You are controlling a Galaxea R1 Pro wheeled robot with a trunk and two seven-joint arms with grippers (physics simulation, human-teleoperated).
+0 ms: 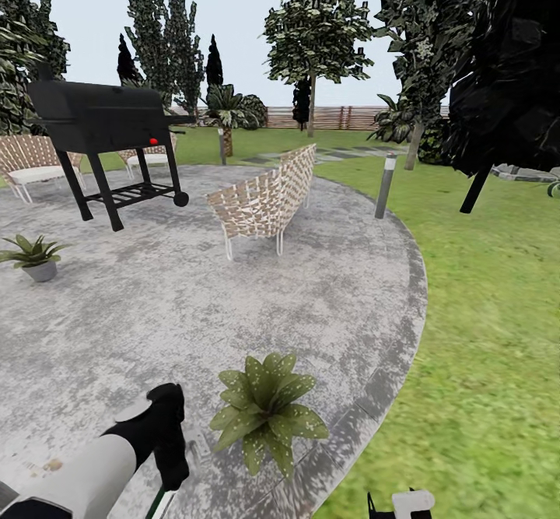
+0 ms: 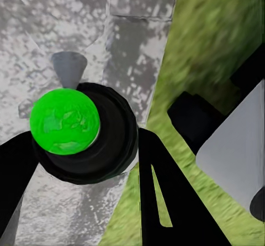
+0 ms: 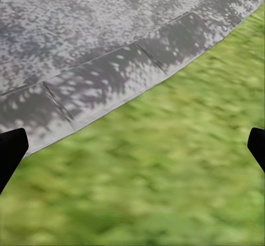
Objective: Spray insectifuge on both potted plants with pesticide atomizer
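Note:
My left gripper [image 1: 171,457] hangs low over the grey stone patio [image 1: 155,309] and is shut on the pesticide atomizer [image 2: 64,121]. In the left wrist view the atomizer shows from above: a bright green cap in a black collar, with a grey nozzle pointing out. One potted plant [image 1: 264,410], a rosette of broad green leaves, sits just right of that gripper by the patio's rim. The other potted plant [image 1: 35,254] stands in its grey pot at the far left. My right gripper [image 3: 132,146] is open over the lawn by the patio's edge, nothing between its fingers.
A black grill [image 1: 109,122] stands at the back left. A wicker seat [image 1: 264,200] is mid-patio and another wicker seat [image 1: 31,161] is at the far left. A grey bollard [image 1: 384,184] marks the lawn [image 1: 490,332]. Trees and a slatted fence [image 1: 342,117] close the back.

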